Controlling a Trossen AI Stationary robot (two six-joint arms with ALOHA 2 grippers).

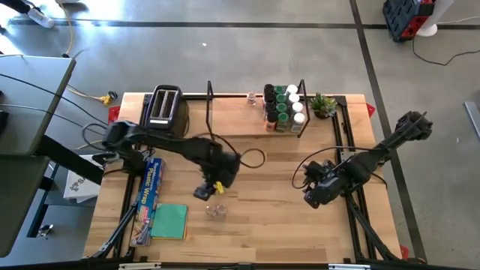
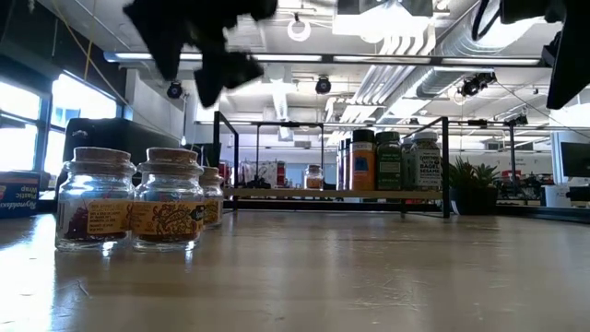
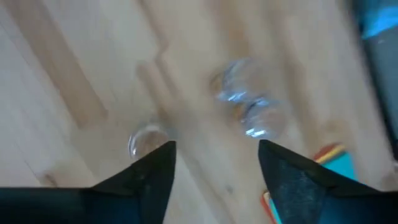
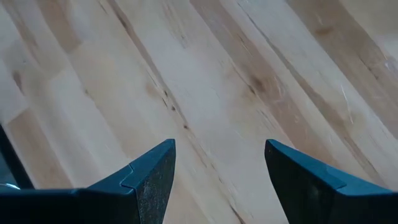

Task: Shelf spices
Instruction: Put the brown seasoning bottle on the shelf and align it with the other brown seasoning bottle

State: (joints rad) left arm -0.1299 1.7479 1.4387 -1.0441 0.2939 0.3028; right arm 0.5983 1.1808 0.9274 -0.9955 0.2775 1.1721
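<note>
Jars (image 1: 283, 107) with green, white and dark lids crowd the right end of the shelf (image 1: 232, 127), while small clear corked jars (image 1: 216, 211) stand loose on the tabletop (image 1: 262, 225). Left pincer (image 3: 216, 163) hovers released just above these; right pincer (image 4: 219, 163), also spread and empty, hangs over bare wood.
</note>
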